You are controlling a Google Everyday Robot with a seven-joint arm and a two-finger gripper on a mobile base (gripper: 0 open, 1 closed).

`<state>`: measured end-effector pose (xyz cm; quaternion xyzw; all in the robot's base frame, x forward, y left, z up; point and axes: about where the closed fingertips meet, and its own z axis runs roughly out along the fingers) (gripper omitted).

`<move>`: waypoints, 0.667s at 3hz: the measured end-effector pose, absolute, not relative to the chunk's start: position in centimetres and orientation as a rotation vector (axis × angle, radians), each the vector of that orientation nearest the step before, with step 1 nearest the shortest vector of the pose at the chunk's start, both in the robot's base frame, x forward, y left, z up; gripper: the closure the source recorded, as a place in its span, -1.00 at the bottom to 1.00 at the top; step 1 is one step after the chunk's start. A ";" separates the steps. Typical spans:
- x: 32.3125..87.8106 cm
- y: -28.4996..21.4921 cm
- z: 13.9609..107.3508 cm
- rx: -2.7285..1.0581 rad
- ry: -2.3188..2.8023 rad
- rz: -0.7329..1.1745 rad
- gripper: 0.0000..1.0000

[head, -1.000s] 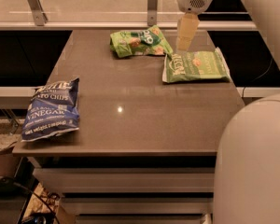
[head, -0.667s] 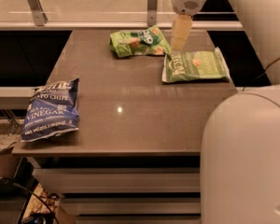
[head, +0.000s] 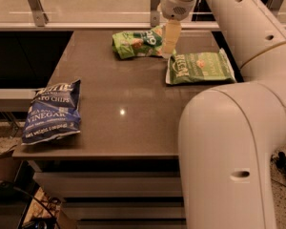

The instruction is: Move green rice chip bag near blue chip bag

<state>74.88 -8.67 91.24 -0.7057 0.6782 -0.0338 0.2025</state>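
Gripper (head: 168, 49) has drifted left along the far edge of the worktop (head: 133, 128) over the last second. It was hanging over the gap beside the paler green bag (head: 200, 67); now its tip is near the right end of the green rice chip bag (head: 133, 43), touching it or still short of it, can't say which. Whether the gripper is spread or pressed together cannot be told from this angle; nothing is seen pinched. Green rice chip bag lies crumpled near the far edge, a little right of centre, in the same spot as a second ago. Paler green bag is flat just beside it toward the far right corner, also unmoved. Blue chip bag (head: 52, 111) sits at the near left corner, overhanging the left edge, well apart from the target bag. Arm (head: 238, 142) fills the right foreground and hides the near right corner. Reading: approach is closing on the correct bag, not the flat one. Grasp not yet made, and the carry diagonally across to the near left is all still ahead. Risk: crinkly bag may slide toward the far edge if nudged.
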 end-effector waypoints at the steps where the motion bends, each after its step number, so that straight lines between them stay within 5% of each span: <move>1: 76.1 -7.0 90.1 -1.997 1.864 -0.064 -1.00; 2: 76.8 -5.6 89.2 -2.015 1.836 -0.030 -1.00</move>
